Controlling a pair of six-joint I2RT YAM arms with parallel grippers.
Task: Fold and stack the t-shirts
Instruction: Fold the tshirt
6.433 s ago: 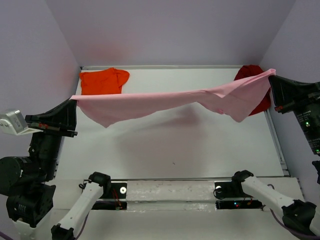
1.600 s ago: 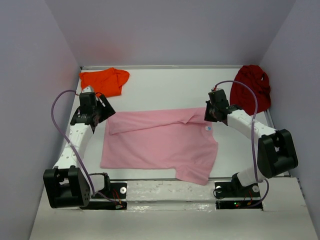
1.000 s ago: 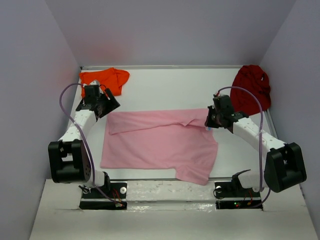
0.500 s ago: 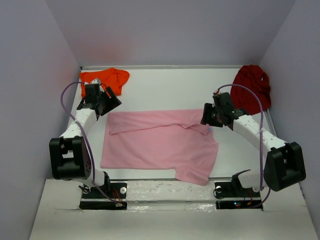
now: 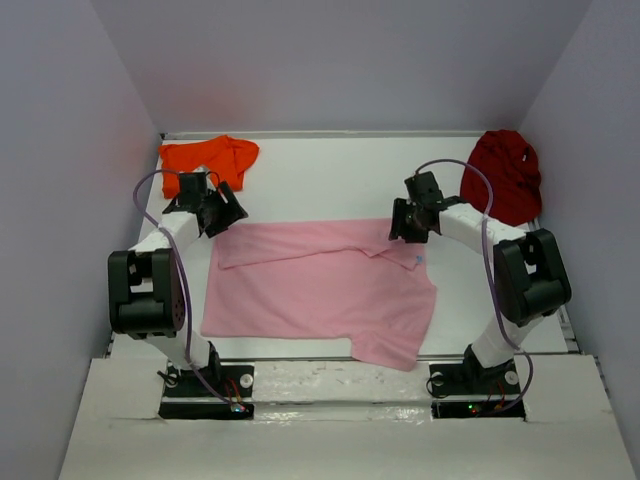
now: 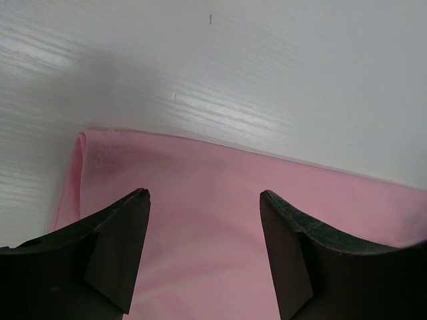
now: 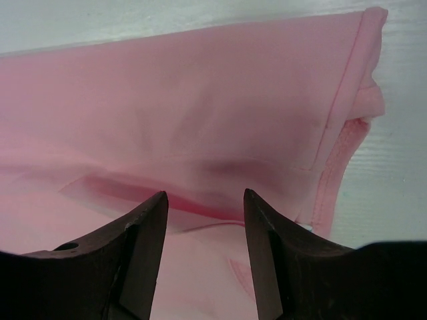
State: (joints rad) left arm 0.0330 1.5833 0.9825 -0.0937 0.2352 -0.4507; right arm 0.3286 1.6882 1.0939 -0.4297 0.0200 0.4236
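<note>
Both arms are stretched forward from their bases and bent inward at the wrist, each ending over a far corner of the light pink t-shirt (image 5: 320,290), which is spread flat mid-table (image 5: 330,180). The left gripper (image 5: 222,212) is held over the far left corner, jaws parted and nothing gripped (only pink cloth and bare tabletop are seen between its fingers (image 6: 113,247)). The right gripper (image 5: 405,222) is likewise spread open above a folded-over sleeve. The orange t-shirt (image 5: 208,160) is laid at the far left corner, the dark red t-shirt (image 5: 505,175) bunched far right.
</note>
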